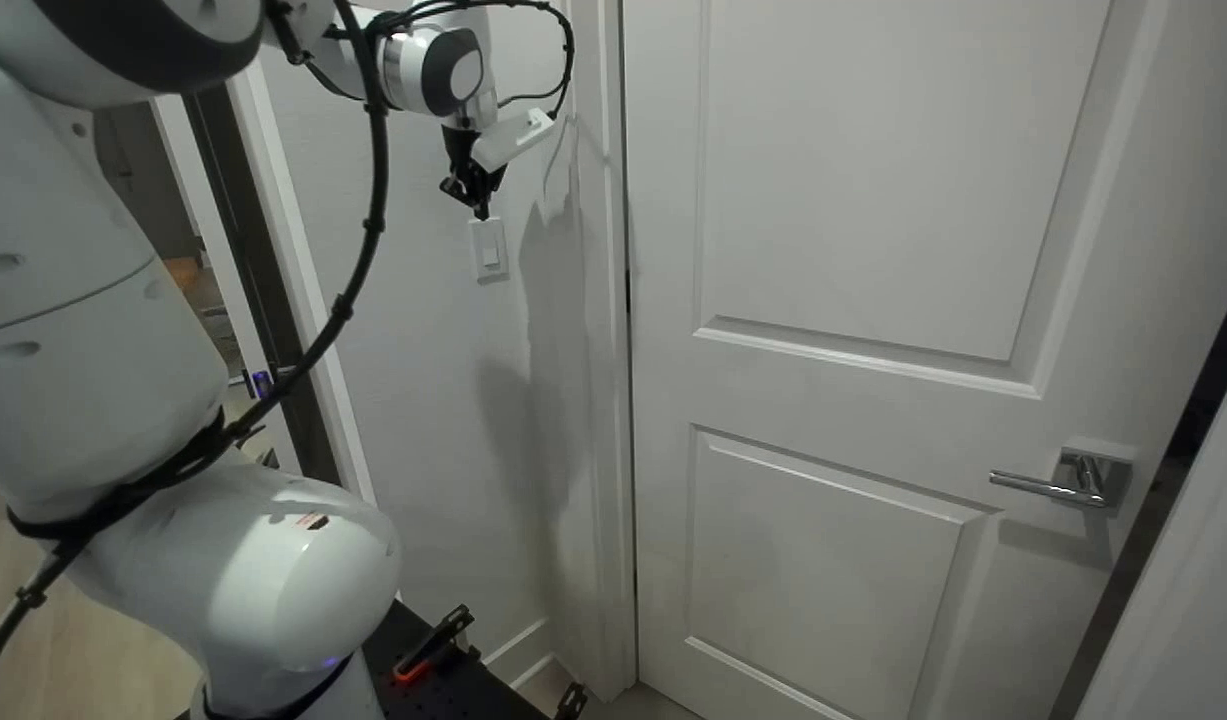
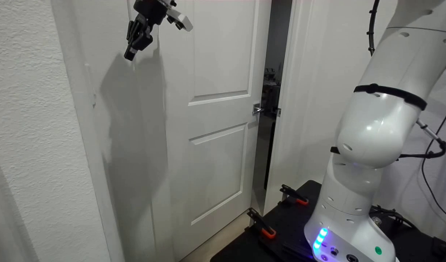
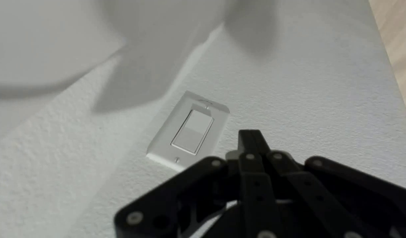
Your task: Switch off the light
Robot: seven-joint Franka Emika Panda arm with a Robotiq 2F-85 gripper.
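Note:
The light's switch is a white wall plate with a rocker (image 1: 489,252). It shows large and tilted in the wrist view (image 3: 192,131), one half of the rocker brighter than the other. In an exterior view the plate is faint and nearly edge-on (image 2: 91,85). My black gripper (image 1: 482,212) is shut, its fingertips together with nothing between them. In the wrist view the fingertips (image 3: 250,133) are right of the plate. In an exterior view the gripper (image 2: 129,55) appears apart from the wall. No lamp is in view.
A white panelled door (image 1: 853,400) with a silver lever handle (image 1: 1063,485) stands beside the switch wall; the door also shows in an exterior view (image 2: 215,123). A glass-like framed opening (image 1: 263,250) is behind the arm. The robot's black base table (image 2: 281,233) carries clamps (image 2: 262,223).

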